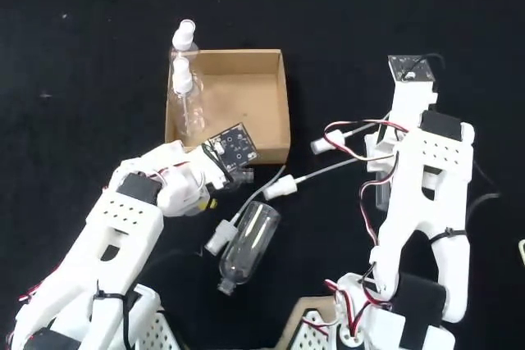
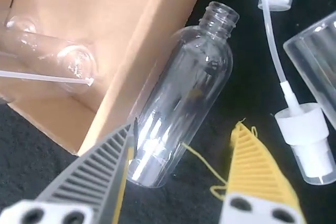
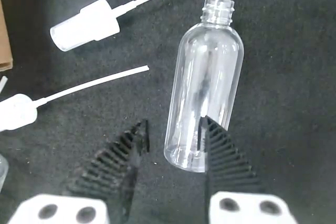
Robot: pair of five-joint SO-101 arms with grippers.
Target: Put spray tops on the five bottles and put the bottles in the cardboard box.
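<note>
Toward eleven o'clock on the black bench [image 1: 82,55] sits the cardboard box [image 1: 246,96]. Two capped bottles [image 1: 185,88] lie along its nine o'clock wall, spray heads toward twelve, and the farther head reaches past the rim. At the box's six o'clock edge hangs the left claw [image 2: 186,125], released. Its ribbed fingers [image 2: 100,177] are spread to either side of the base of a slim uncapped bottle [image 2: 184,98], which lies on the bench right against the box's outer wall.

Just past six o'clock from the bench's middle lies a second uncapped bottle [image 1: 248,245], neck toward seven, with a loose spray top [image 1: 217,239] touching its nine o'clock side. Two tubed spray tops [image 1: 279,187] lie between the arms, their tubes running toward three.

The right arm stretches from five o'clock up toward two. The right claw [image 3: 173,127] is also released. One black finger [image 3: 226,156] crosses the base of a third uncapped bottle [image 3: 206,87], and the other finger stands clear beside it.
</note>
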